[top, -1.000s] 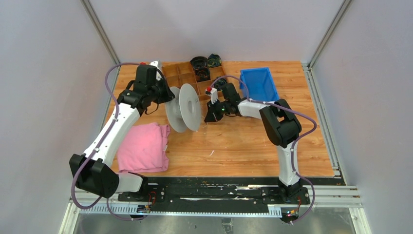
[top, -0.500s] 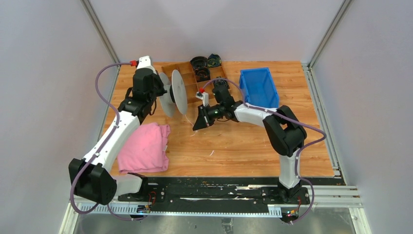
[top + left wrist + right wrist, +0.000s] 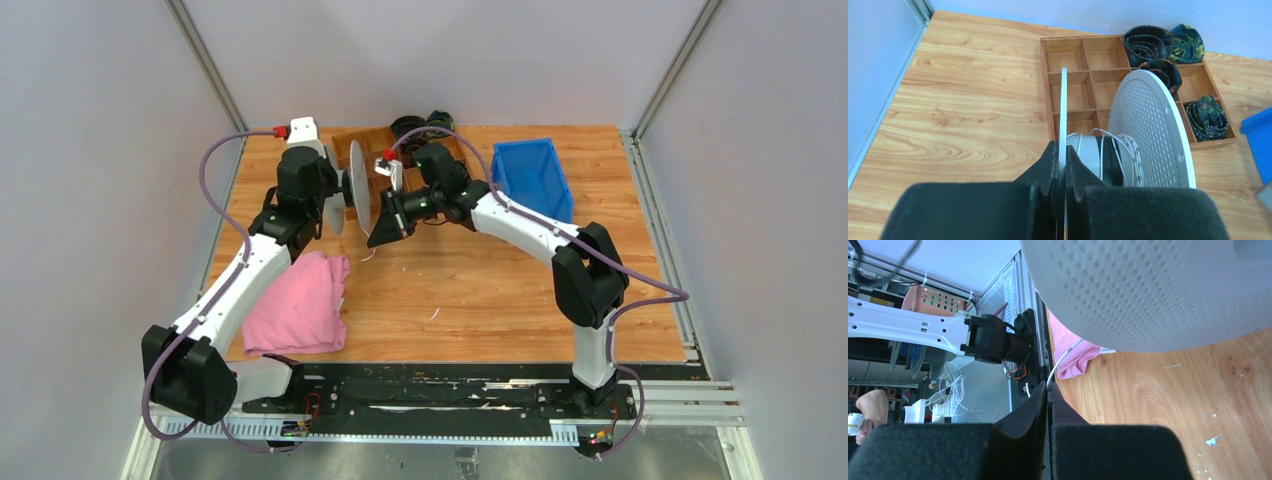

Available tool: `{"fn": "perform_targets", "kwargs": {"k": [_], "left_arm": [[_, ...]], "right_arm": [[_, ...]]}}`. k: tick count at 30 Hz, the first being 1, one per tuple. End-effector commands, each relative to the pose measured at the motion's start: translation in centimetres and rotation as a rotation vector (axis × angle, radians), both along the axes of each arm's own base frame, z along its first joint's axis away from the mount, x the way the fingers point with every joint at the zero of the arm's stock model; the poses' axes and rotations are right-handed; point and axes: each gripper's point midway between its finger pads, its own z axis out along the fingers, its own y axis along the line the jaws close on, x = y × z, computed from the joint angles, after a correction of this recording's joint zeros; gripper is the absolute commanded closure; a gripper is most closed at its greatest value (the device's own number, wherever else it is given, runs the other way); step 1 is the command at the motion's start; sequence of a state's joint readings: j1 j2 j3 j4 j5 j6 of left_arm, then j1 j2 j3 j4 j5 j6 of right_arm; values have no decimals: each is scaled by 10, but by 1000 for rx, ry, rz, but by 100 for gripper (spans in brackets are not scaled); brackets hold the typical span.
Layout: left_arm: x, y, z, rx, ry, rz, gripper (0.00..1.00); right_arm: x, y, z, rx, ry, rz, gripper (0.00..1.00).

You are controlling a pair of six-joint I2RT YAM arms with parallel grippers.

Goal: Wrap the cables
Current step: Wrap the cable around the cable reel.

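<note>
"White and hair-thin, that cable (image 3: 1060, 362). Does the right gripper (image 3: 1049, 396) actually have it?"

"It does. The jaws are pressed together on the strand, right at the tips. From there the strand runs up to the grey spool (image 3: 1153, 125), where a few turns sit on the hub."

"And the left gripper (image 3: 1064, 167)?"

"Clamped on the rim of the spool's left flange (image 3: 1063, 100). It holds the spool on edge at the far left, just in front of the wooden tray (image 3: 1044, 75)."

"What worries you?"

"The strand looks slack between pinch and hub. I'd guess a loose turn could hop over the perforated flange, or the wire could slide out of the right gripper's pinch. And with only an edge grip on a thin disc, the spool may twist."
</note>
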State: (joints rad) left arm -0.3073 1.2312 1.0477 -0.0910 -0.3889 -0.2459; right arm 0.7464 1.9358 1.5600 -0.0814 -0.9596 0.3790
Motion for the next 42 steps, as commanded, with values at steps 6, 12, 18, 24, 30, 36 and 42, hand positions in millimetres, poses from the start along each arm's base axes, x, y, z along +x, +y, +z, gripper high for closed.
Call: {"fn": "perform_targets", "kwargs": {"k": [6, 12, 18, 24, 30, 36, 42], "left_arm": [[3, -12, 28, 66, -132, -26, 100], [0, -21, 24, 119, -128, -65, 100], [-2, -39, 22, 192, -129, -158, 100], [-7, -51, 16, 244, -126, -255, 100], [-14, -60, 9, 286, -124, -338, 100], [-22, -71, 5, 309, -132, -435, 100], [-31, -88, -2, 291, -124, -543, 100]], "right_arm": [[5, 11, 38, 15, -6, 2, 99], [21, 10, 56, 21, -1, -47, 99], [37, 9, 45, -36, -30, -83, 99], [49, 0, 55, -52, -126, -105, 99], [53, -6, 69, -51, -211, -103, 99], [57, -13, 75, -69, -306, -107, 99], [58, -18, 84, -71, -354, -111, 99]]}}
